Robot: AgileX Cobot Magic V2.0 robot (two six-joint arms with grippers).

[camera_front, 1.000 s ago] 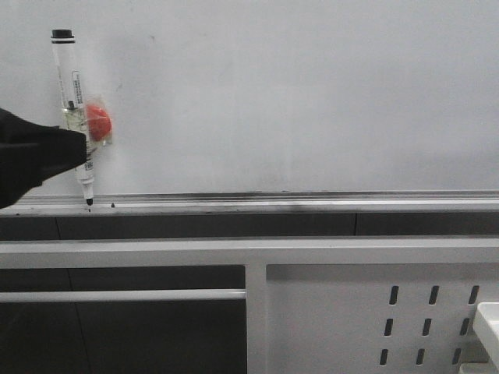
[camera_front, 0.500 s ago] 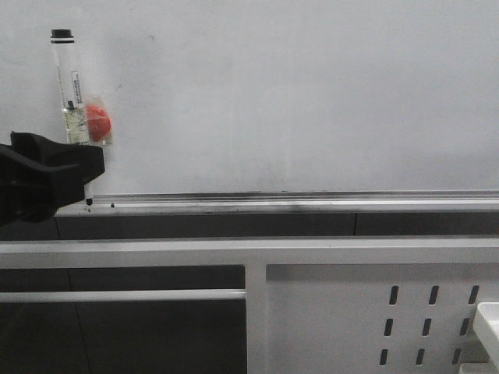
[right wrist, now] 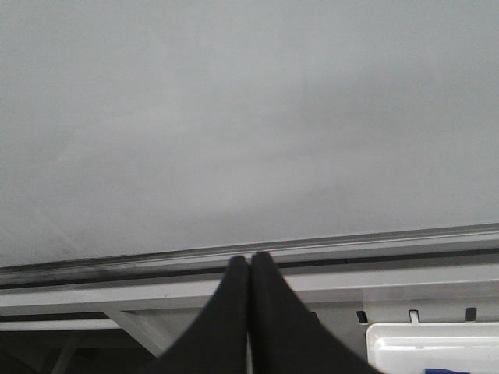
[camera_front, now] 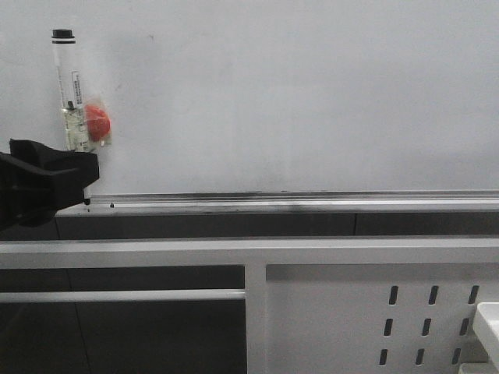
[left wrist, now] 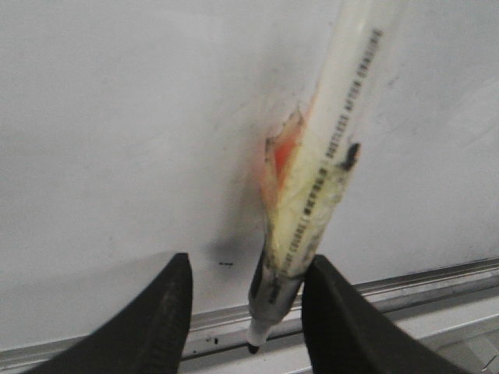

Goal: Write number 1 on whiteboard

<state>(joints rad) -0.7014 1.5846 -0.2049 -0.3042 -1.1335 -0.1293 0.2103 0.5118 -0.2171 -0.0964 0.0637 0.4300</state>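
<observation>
I use the whiteboard (camera_front: 312, 101) as the reference landmark. In the front view it fills the upper part of the scene, and its silver tray rail (camera_front: 296, 200) runs along its lower edge.

I see no drawn stroke for the number 1 on the board surface in any view; only small dark specks sit on the rail near the marker tip.

The marker (camera_front: 72, 93) stands nearly upright against the left part of the whiteboard, black cap end up, tip (left wrist: 253, 344) down at the tray rail. A red-orange piece (camera_front: 98, 122) under clear tape sits on the marker barrel, against the board face.

Left gripper (left wrist: 243, 312): its jaws are spread apart. In the left wrist view the lower barrel of the marker passes between the two black fingers (left wrist: 160, 319). It lies close to one of them and clear of the other, and I cannot confirm contact. In the front view this gripper sits at the lower left corner of the whiteboard, in front of the marker's lower end.

Right gripper (right wrist: 249, 269): its fingertips press together with nothing between them. It points at the whiteboard's rail, above a white bin (right wrist: 433, 347) below the board.
</observation>
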